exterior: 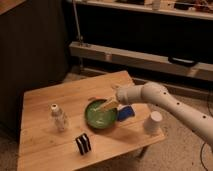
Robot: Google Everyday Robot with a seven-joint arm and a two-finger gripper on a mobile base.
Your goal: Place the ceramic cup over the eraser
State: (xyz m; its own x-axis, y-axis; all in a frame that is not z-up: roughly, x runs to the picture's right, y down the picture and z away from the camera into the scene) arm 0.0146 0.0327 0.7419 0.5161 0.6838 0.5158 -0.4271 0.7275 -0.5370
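Observation:
The white ceramic cup (153,122) stands upside down near the table's right edge, just under my forearm. The black-and-white striped eraser (83,144) sits near the front edge, left of the cup and in front of the green bowl (98,118). My gripper (108,105) reaches in from the right and hovers over the bowl's upper right rim. It is open with nothing between its pale fingers. It is well left of the cup and above and right of the eraser.
A clear plastic bottle (59,118) with a white cap stands left of the bowl. A flat blue object (126,113) lies between the bowl and the cup. The wooden table (55,100) is small, with floor on all sides and a dark shelf unit behind.

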